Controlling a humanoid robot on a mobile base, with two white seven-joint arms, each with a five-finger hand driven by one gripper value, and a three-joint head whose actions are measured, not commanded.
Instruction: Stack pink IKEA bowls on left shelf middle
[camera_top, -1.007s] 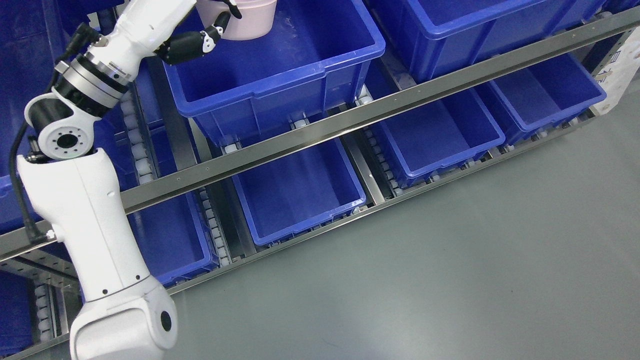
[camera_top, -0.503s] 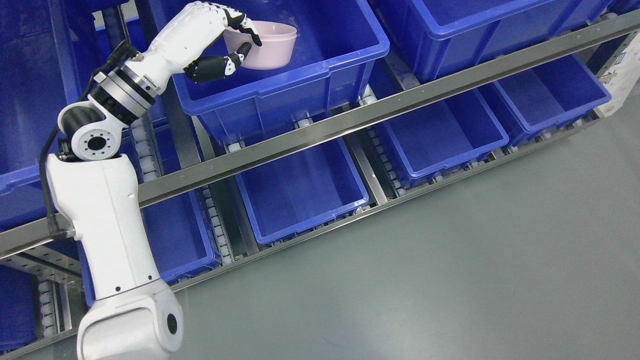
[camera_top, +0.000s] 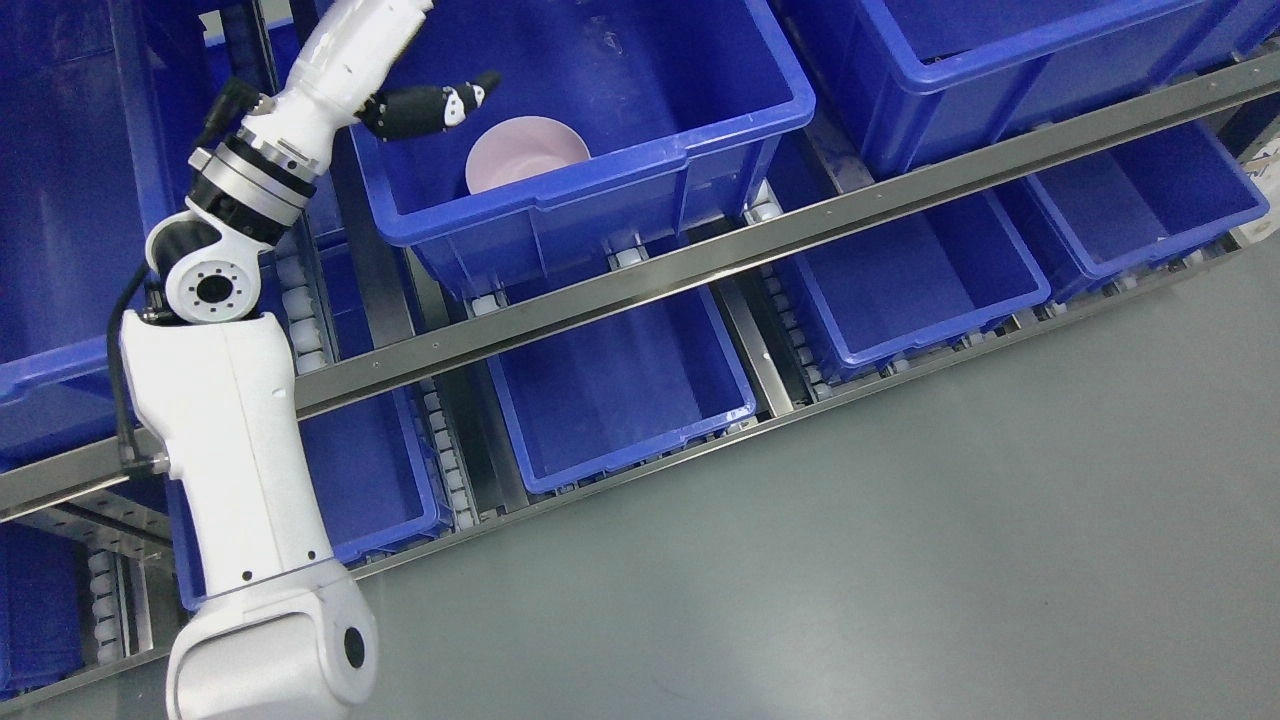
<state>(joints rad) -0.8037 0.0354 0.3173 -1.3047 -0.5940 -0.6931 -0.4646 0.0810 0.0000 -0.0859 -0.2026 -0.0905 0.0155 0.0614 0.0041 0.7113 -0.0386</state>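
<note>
A pink bowl (camera_top: 527, 155) sits upright on the floor of a big blue bin (camera_top: 600, 190) on the shelf's middle level, close to the bin's front wall. Above and to its left hangs the left hand (camera_top: 400, 60), clear of the bowl and holding nothing; its dark thumb (camera_top: 432, 103) sticks out straight (the other fingers run past the top edge). Below the steel rail (camera_top: 700, 262), more blue bins (camera_top: 620, 385) stand in a row.

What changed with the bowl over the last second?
The left robot hand let go of the pink bowl, which now rests inside the blue bin; the hand has moved slightly away, thumb extended. The camera shifted slightly; bins and shelf rail unchanged.
</note>
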